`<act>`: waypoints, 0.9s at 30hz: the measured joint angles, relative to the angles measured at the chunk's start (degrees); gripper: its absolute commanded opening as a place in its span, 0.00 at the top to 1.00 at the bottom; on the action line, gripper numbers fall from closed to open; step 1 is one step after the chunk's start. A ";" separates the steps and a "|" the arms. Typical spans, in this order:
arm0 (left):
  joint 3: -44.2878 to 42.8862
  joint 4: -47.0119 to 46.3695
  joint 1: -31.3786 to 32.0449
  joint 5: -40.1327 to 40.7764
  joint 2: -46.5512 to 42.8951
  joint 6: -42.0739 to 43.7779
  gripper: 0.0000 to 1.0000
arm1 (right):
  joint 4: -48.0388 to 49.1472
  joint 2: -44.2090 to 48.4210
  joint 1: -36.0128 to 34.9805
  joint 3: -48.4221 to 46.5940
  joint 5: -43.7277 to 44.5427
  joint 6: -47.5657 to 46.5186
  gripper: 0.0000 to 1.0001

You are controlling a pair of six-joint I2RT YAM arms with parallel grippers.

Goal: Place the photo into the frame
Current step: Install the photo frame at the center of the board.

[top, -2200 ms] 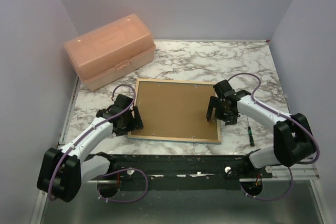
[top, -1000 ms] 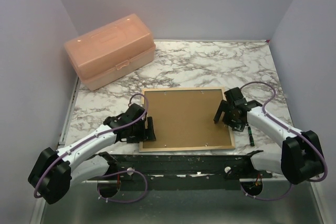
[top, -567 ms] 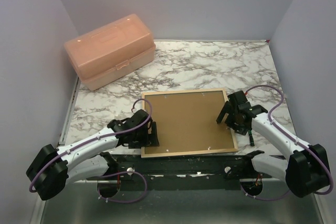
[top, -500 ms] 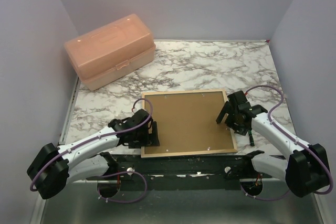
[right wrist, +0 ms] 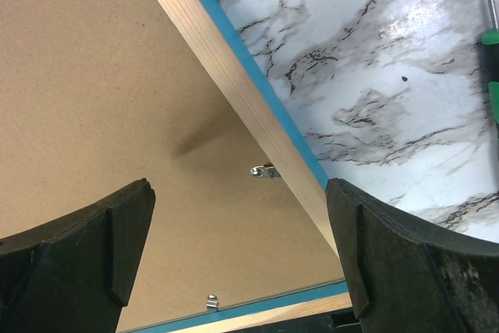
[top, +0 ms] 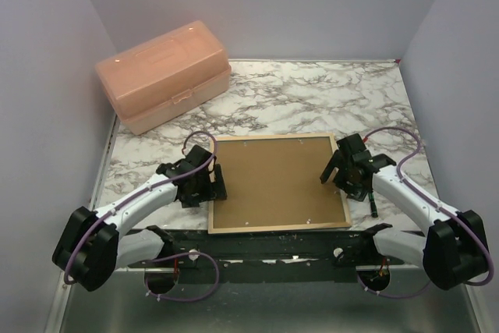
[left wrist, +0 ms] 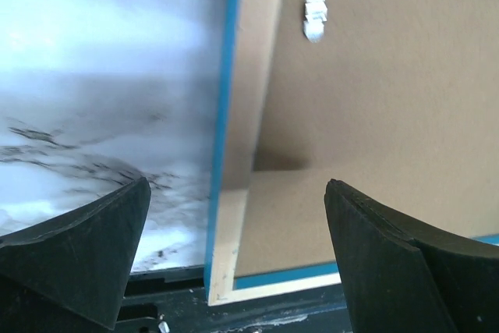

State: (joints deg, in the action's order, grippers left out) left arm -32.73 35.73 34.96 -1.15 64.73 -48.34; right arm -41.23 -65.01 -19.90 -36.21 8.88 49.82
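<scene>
The frame (top: 274,137) lies with its light wood side up near the table's front edge, and a brown backing board (top: 277,181) fills it. The photo is hidden. My left gripper (top: 209,183) stands open at the frame's left rail. In the left wrist view that gripper (left wrist: 238,189) straddles the wood rail (left wrist: 234,216) near the front left corner, touching nothing. My right gripper (top: 338,171) stands open at the right rail. In the right wrist view its fingers straddle the rail (right wrist: 234,91) and the board (right wrist: 93,76), and the gripper (right wrist: 238,189) is empty.
A closed pink plastic toolbox (top: 164,76) sits at the back left. A green-handled screwdriver (top: 373,200) lies just right of the frame, close to the right arm. Small metal clips (right wrist: 265,171) hold the board's edges. Grey walls enclose the marble table (top: 312,99).
The frame slid toward the front edge and right, then settled. Both grippers opened wider. The left gripper moved slightly right and toward the front, staying at the frame's left rail; the right moved about as far and turned.
</scene>
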 measured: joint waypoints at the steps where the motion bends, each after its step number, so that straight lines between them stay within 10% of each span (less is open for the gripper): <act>1: -0.35 0.04 -1.84 -0.13 0.35 0.72 0.04 | 0.00 -0.20 0.00 -0.15 0.02 0.11 0.00; 13: -9.35 -2.60 -8.17 -0.57 10.16 7.72 0.11 | 0.57 -4.11 -0.02 -1.36 0.39 0.09 0.00; 27: -14.95 -5.88 -8.26 2.62 21.75 8.57 0.42 | 1.46 -5.22 -0.02 -1.18 0.35 -0.33 0.00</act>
State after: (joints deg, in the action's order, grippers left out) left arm -47.68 29.85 26.70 1.48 86.48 -39.77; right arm -39.77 -70.24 -19.92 -37.39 9.23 49.50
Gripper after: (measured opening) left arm 0.610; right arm 0.997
